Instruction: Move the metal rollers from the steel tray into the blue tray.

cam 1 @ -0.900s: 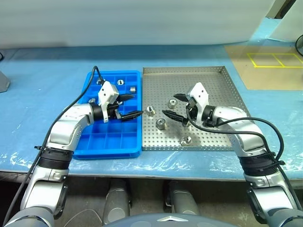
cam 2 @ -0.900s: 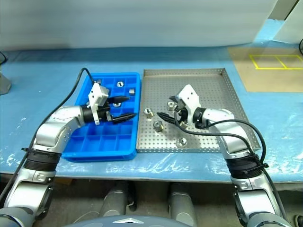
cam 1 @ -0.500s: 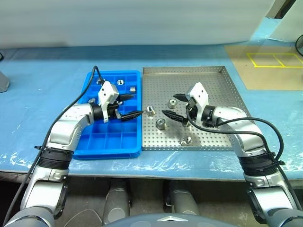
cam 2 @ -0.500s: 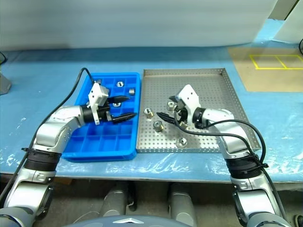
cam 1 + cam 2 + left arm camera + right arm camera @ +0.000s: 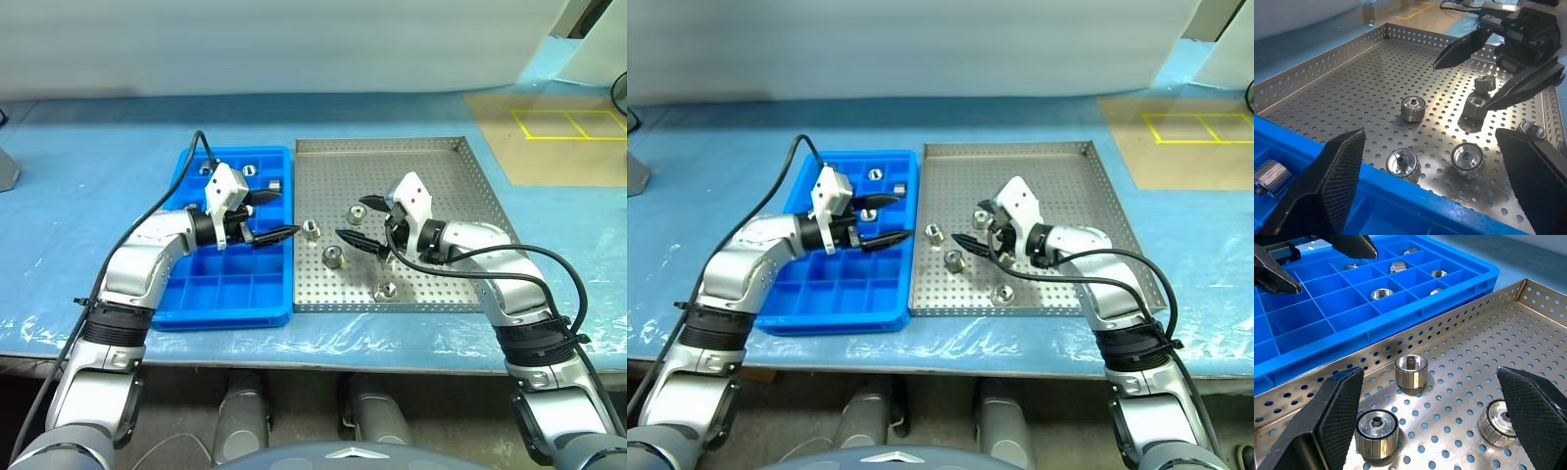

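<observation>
A large square grey perforated steel tray [image 5: 431, 166] sits on the blue-covered tabletop [image 5: 88, 166], well in from its near edge, with a bright blue plastic tray of small square compartments [image 5: 225, 294] touching its left rim. Five small shiny silver metal rollers [image 5: 333, 258] stand scattered in the near-left part of the steel tray; a few more lie in compartments along the blue tray's far edge, such as one [image 5: 249, 167] in the farthest row. The left gripper [image 5: 271, 216] hangs over the blue tray near its right rim, jaws spread wide with nothing between them. The right gripper [image 5: 357, 220] hangs over the steel tray among the rollers, pointing toward the blue tray, jaws likewise wide apart and holding nothing.
</observation>
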